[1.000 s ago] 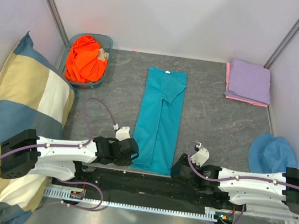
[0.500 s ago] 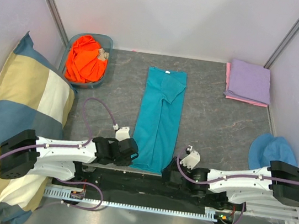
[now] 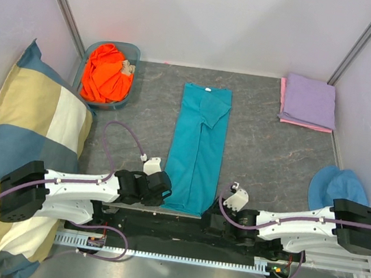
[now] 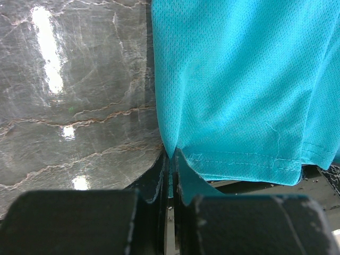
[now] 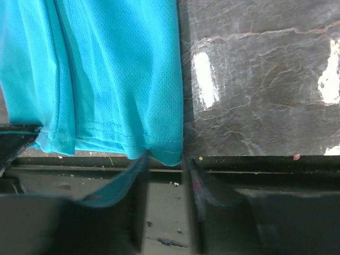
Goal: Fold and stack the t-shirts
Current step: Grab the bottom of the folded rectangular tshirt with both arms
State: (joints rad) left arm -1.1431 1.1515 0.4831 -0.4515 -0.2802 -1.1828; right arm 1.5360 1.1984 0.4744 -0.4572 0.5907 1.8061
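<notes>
teal t-shirt (image 3: 197,151) lies folded lengthwise on the tabletop (image 3: 259,156); left gripper (image 4: 171,164) pinches its hem corner, right gripper (image 5: 166,163) parted at the other.

Checked pillow (image 3: 27,131), blue hat (image 3: 336,189), basket (image 3: 136,59), marble table (image 3: 146,102)

The overhead view was bright and evenly lit, sharp throughout, with only faint soft shadows. In the left wrist view, white glare streaked the marble table (image 4: 95,138) toward ten o'clock, and the left fingers (image 4: 74,223) at six o'clock were dark and blurred. The right wrist view carried glare patches toward two and three o'clock. Its right fingers (image 5: 64,223) were murky, while the mesh of the teal t-shirt (image 5: 106,69) was crisp.
</notes>
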